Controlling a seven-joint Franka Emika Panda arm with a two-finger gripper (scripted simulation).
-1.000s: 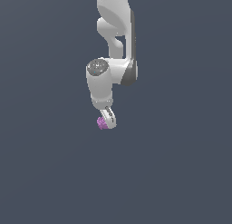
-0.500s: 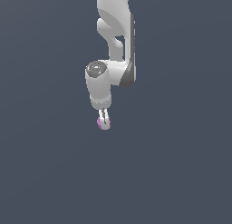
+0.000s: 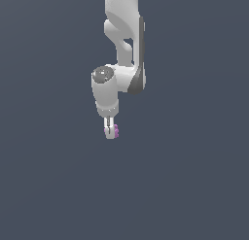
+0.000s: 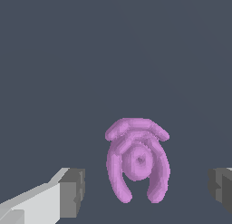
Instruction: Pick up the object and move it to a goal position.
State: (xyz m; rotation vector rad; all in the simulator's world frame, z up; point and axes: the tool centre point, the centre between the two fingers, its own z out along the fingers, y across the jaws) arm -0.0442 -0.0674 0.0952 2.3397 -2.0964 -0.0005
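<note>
Gripper [image 3: 111,132] over the purple blob [image 4: 137,163]

The fingers [image 4: 68,193] stand released, one on each side of the blob, apart from it, above the plain grey floor [image 3: 194,185].

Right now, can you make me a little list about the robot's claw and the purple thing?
Purple thing: a lumpy purple blob lying on the plain dark grey floor
Claw: claw open, white with dark pads
Where the blob is: between the two pads, with a gap on each side
Touching: no, neither pad reaches it
Picked up: not yet
Goal spot: no marker visible in either view
</note>
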